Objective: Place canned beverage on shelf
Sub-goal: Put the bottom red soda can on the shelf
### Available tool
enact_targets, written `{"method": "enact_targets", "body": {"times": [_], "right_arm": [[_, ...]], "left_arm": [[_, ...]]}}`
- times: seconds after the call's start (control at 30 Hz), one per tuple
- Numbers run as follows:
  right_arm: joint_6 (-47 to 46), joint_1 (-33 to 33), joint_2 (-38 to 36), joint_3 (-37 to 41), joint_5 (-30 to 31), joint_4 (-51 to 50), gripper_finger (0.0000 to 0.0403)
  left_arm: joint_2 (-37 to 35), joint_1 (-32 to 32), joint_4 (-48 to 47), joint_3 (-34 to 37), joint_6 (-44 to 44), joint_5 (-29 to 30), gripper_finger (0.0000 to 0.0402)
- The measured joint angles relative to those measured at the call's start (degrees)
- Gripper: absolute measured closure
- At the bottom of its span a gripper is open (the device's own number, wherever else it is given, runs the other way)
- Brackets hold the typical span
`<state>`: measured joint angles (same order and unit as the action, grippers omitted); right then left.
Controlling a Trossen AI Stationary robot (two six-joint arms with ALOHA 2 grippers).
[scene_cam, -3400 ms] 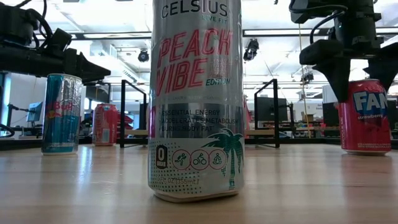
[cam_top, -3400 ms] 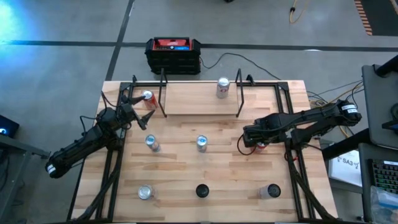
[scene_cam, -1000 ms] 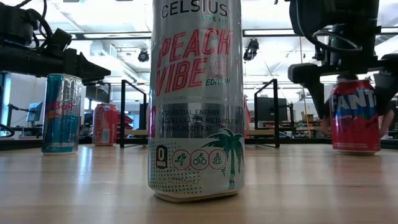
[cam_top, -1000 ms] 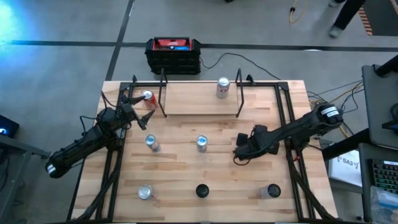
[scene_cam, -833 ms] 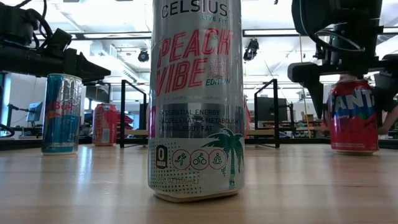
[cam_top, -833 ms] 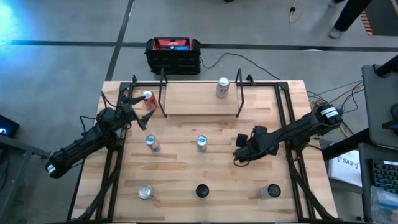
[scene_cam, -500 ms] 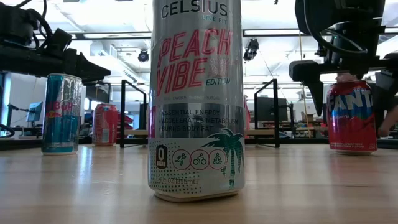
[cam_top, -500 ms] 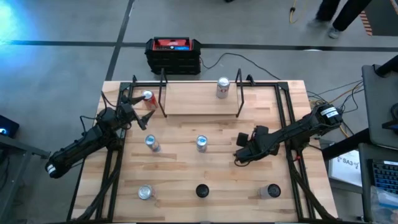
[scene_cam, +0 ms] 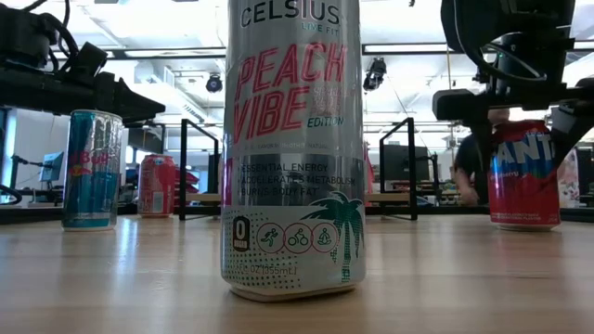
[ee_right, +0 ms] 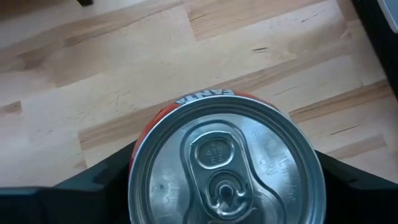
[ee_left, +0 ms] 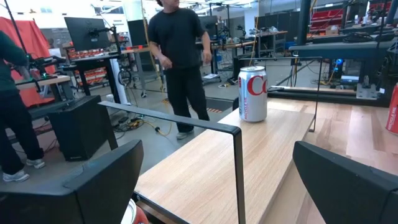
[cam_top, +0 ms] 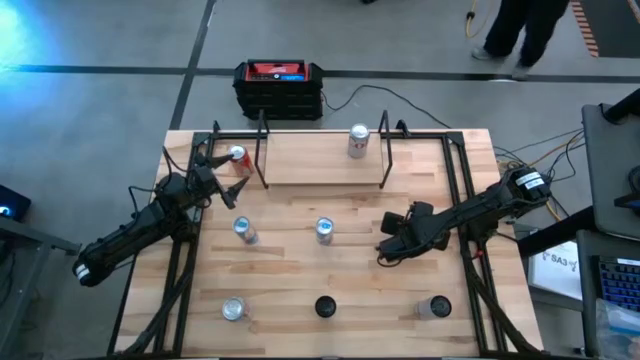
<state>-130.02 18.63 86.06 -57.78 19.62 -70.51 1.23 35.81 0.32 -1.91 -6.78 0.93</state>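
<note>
Red Fanta can (scene_cam: 525, 173) in right gripper (scene_cam: 520, 111)

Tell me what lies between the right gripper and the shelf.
Only bare tabletop. In the high view, no can stands between the right gripper, whose jaws flank the Fanta can, and the shelf.

Fanta can (scene_cam: 524, 173): red, white lettering, silver top | Celsius can (scene_cam: 292, 148): silver, pink lettering, teal palm | Red Bull can (scene_cam: 92, 170): blue-silver | desk (cam_top: 330, 275): light wood | box (cam_top: 279, 87): black-red
</note>
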Motion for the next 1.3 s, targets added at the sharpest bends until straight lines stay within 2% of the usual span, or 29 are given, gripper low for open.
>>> {"method": "enact_targets", "body": {"times": [0.2,0.4,0.63,0.83,0.97,1.3], "right_arm": [[0.1,0.0,0.0,-0.6,-0.1,0.6,0.0115],[3.0,0.0,0.0,-6.2,-0.5,-0.7,0.0115],[10.9,-0.3,2.5,-15.6,5.5,-5.1,0.0115],[20.3,-0.7,7.7,-24.9,13.1,-8.9,0.0115],[30.9,-2.4,12.0,-30.3,16.3,-9.1,0.0115],[51.4,-11.3,17.7,-42.6,16.1,-6.6,0.0115]], "left_arm": [[0.0,0.0,0.0,0.0,0.0,0.0,0.0003],[0.0,0.0,0.0,0.0,0.0,0.0,0.0003],[0.0,0.0,0.0,0.0,0.0,0.0,0.0003],[0.0,0.0,0.0,0.0,0.0,0.0,0.0003],[0.0,0.0,0.0,0.0,0.0,0.0,0.0003],[0.0,0.0,0.0,0.0,0.0,0.0,0.0003]]}}
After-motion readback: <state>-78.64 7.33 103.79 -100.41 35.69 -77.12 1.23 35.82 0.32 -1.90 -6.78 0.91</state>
